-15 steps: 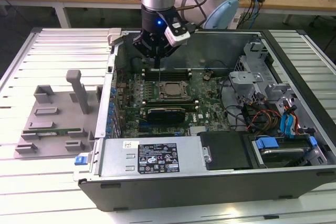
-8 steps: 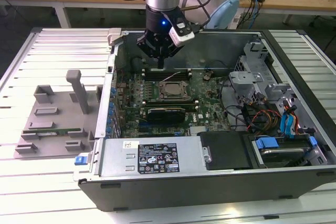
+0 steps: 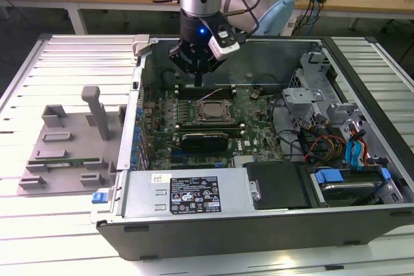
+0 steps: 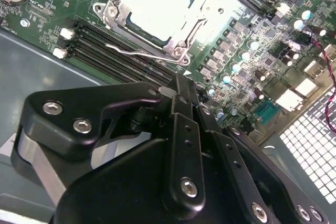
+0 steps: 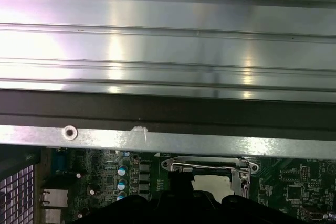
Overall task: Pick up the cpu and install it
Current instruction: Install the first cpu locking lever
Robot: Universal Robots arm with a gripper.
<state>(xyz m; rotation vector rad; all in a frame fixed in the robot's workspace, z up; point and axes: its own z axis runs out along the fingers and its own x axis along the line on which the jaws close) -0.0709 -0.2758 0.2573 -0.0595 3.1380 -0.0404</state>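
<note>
cpu [image 4: 160, 6]: a flat square chip with a pale, slightly glossy metal lid; it lies seated in the socket frame on the green board, so the placing looks already done (the retaining lever looks unlatched, though I cannot be sure)

socket frame [image 4: 181, 51]: bright stamped steel with screw heads at the corners; a thin wire lever [image 4: 137, 52] runs along its edge nearest the fingers

direction from the fingers: in the second wrist view the chip sits beyond the fingertips and apart from them, past the black memory slots [image 4: 113, 45]; in the exterior view the gripper [image 3: 197, 77] hangs above the slots, on the far side of the socket; the chip is square, so no long axis governs the approach

fingers: matte black, bolted links, drawn together with nothing between them

board [image 3: 255, 130]: green, crowded with small silver-topped capacitors [image 4: 241, 56] and dark chips

case [image 3: 194, 192]: open grey sheet-steel computer box lying on its side, with a drive cage and bundled coloured cables at the exterior view's right

counter [image 3: 65, 63]: ribbed pale metal; a grey moulded fixture [image 3: 71, 140] rests on it at the exterior view's left, well apart from the case's socket
</note>
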